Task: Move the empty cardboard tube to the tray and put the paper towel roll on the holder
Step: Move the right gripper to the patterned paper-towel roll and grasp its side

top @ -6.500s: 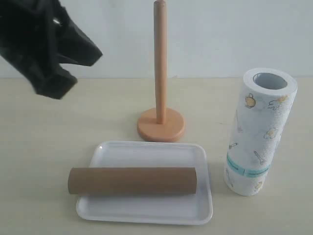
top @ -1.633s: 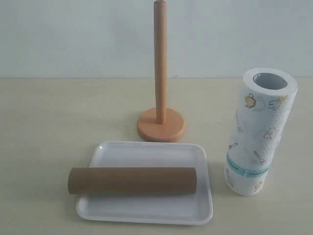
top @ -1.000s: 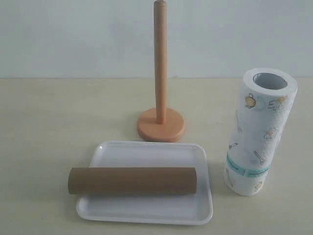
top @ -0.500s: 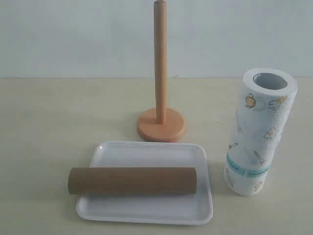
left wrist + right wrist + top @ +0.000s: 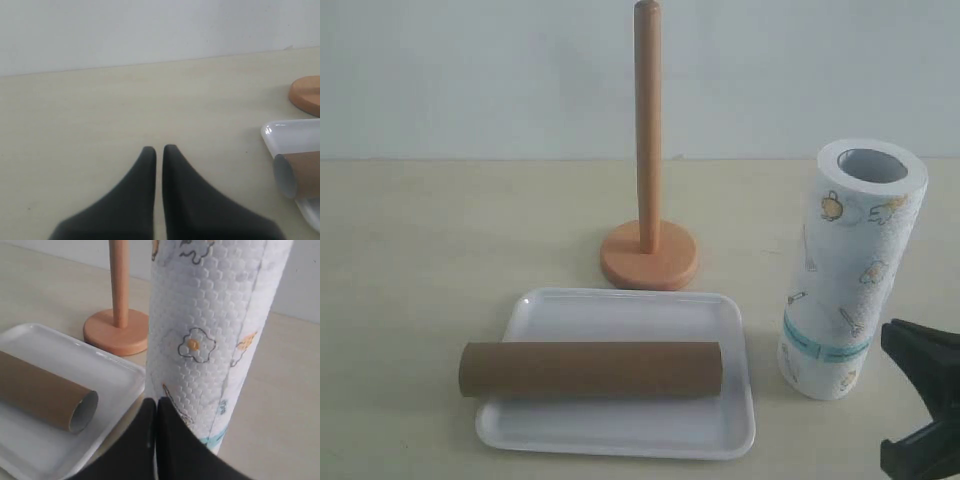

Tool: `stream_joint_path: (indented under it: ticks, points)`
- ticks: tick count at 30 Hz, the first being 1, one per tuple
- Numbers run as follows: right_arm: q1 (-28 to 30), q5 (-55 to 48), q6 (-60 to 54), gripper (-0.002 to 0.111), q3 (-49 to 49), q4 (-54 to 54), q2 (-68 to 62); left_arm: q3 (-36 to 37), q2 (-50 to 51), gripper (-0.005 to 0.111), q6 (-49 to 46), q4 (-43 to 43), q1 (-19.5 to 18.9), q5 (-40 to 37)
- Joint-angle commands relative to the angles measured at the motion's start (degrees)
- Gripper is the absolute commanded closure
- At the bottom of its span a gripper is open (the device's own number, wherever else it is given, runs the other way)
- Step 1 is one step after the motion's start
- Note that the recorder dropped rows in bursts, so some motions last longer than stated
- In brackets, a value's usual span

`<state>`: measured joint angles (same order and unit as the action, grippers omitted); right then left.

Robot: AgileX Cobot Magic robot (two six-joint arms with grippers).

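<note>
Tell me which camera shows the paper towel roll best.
The exterior view: the paper towel roll stands whole there, open core up, teal band near its foot. The right wrist view shows only its side up close, top cut off. The left wrist view misses it.

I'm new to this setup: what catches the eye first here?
The thick white printed paper towel roll stands upright on the right, with the shut black right gripper close by its foot. Next, the tall orange-brown wooden holder stands bare at the middle back, and the long brown cardboard tube lies across the flat white tray in front of it.
</note>
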<state>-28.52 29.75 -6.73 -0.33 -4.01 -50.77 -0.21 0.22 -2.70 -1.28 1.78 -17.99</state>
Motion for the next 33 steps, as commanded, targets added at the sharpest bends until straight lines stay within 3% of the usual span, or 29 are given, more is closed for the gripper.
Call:
stream_joint_path:
  ticks: [1, 6, 8, 11, 12, 23, 33]
  points:
    - [-0.2, 11.1, -2.4, 0.108, 0.3, -3.8, -6.2, 0.2, -0.2, 0.103, 0.5, 0.4, -0.2, 0.2]
    - [-0.2, 12.1, 4.8, 0.104, 0.3, -6.1, -8.5, 0.2, -0.2, 0.103, 0.5, 0.4, -0.2, 0.2]
    - [-0.2, 12.4, 5.1, 0.079, 0.3, -6.1, -8.5, 0.2, -0.2, 0.103, 0.5, 0.4, -0.2, 0.2]
    - [-0.2, 12.5, 5.3, 0.018, 0.3, -7.4, -8.5, 0.2, -0.2, 0.103, 0.5, 0.4, -0.2, 0.2]
    - [-0.2, 12.5, 5.4, 0.004, 0.3, -7.8, -8.5, 0.2, -0.2, 0.103, 0.5, 0.4, -0.2, 0.2]
    - [-0.2, 12.4, -1.5, 0.003, -1.4, -7.6, -9.7, 0.2, -0.2, 0.103, 0.5, 0.4, -0.2, 0.2]
    - [-0.2, 16.1, -3.3, 0.003, -7.7, -7.2, -22.9, 0.2, -0.2, 0.103, 0.5, 0.4, -0.2, 0.2]
